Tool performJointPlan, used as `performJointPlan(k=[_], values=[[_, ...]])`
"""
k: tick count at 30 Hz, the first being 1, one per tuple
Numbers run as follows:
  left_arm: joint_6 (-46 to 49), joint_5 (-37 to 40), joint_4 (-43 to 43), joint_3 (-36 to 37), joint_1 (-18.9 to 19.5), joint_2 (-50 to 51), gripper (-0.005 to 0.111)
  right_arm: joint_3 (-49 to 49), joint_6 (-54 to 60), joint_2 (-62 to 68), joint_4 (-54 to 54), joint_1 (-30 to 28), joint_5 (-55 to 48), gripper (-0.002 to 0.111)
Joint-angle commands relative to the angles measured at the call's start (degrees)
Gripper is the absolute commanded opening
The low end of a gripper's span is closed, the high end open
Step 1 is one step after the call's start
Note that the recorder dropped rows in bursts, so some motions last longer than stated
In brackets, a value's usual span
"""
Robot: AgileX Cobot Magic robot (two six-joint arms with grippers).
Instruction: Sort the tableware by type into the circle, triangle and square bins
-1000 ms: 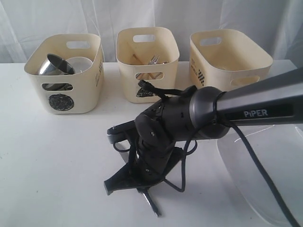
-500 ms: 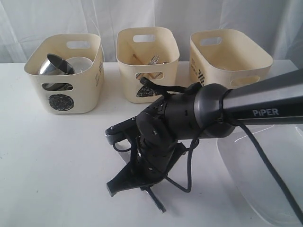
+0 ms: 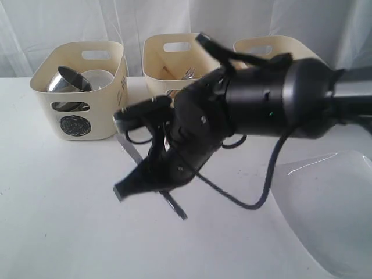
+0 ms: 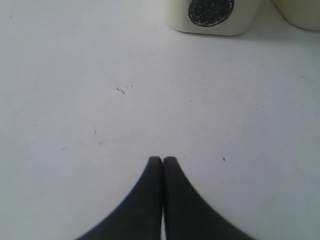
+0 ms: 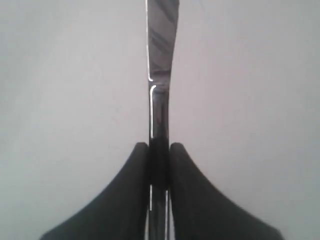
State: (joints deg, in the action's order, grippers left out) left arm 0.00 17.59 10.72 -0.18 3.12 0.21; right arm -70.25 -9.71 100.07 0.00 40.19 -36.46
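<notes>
My right gripper (image 5: 159,146) is shut on a steel knife (image 5: 161,50), whose blade sticks out past the fingertips. In the exterior view the right gripper (image 3: 164,193) hangs above the table's middle with the knife (image 3: 179,210) slanting through it, off the surface. The circle bin (image 3: 81,104) at the back left holds a steel mug (image 3: 67,80) and a white bowl (image 3: 100,78). A fork (image 3: 189,72) shows in the middle bin (image 3: 174,49); the arm hides that bin's mark. My left gripper (image 4: 163,159) is shut and empty over bare table, facing the circle bin (image 4: 215,15).
A third cream bin (image 3: 264,49) stands at the back right, partly behind the arm. A large clear plastic tray lies at the front right. White curtains hang behind the table. The right arm's cable (image 3: 256,197) loops down over the table.
The right gripper has risen from the table with the knife in it and swung up toward the bins. The knife was lying on the table before. The left gripper stays shut.
</notes>
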Motion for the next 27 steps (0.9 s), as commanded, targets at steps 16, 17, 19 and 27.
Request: performJointPlan(k=[16, 17, 19, 27], values=[[0.0, 0.0, 0.29, 0.18, -0.39, -0.21, 0.0, -5.04, -5.63, 0.55, 2.84, -15.92, 31.51, 0.0], [0.0, 0.0, 0.29, 0.18, -0.39, -0.21, 0.0, -5.04, -5.63, 1.24, 2.84, -15.49, 29.54, 0.0], [0.0, 0.0, 0.29, 0.18, -0.39, -0.21, 0.0, -5.04, -3.82, 2.26, 2.79, -14.05, 26.66, 0.0], [0.0, 0.0, 0.29, 0.18, -0.39, -0.21, 0.0, -5.04, 2.98, 5.29, 3.22, -6.64, 17.13, 0.0]])
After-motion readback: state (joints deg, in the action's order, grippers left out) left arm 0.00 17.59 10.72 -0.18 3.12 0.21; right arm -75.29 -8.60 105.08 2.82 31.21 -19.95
